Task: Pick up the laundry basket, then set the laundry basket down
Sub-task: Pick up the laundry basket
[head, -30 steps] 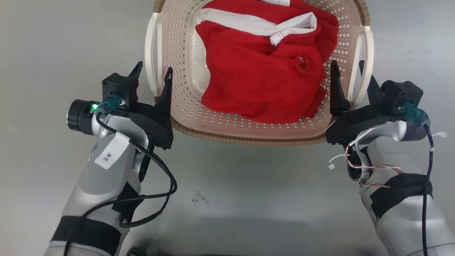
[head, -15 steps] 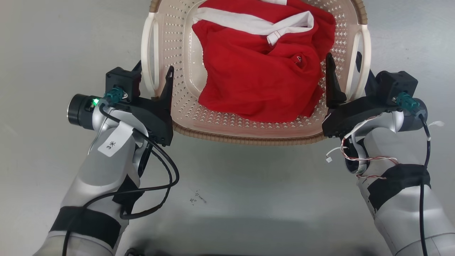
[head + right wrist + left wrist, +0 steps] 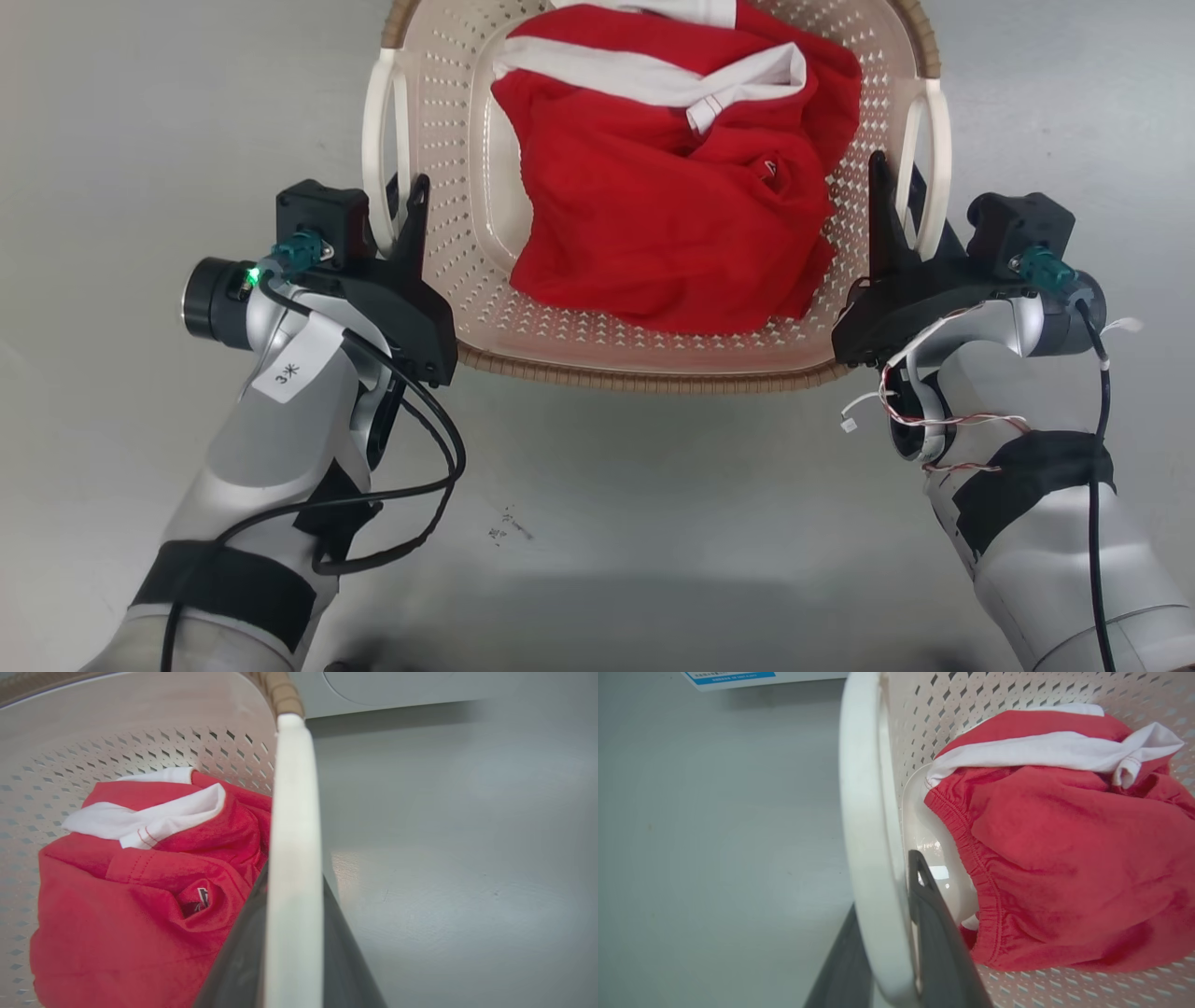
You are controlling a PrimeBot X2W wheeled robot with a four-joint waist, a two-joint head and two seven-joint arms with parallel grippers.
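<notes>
Laundry basket (image 3: 653, 378) between left end effector (image 3: 403, 191) and right end effector (image 3: 893, 173), both closed on its handles (image 3: 376, 121).

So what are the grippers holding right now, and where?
The basket: left gripper clamps its left handle, right gripper its right handle.

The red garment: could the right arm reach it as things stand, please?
Probably not: the right gripper is closed on the laundry basket by its white handle, though nothing covers the red garment.
</notes>
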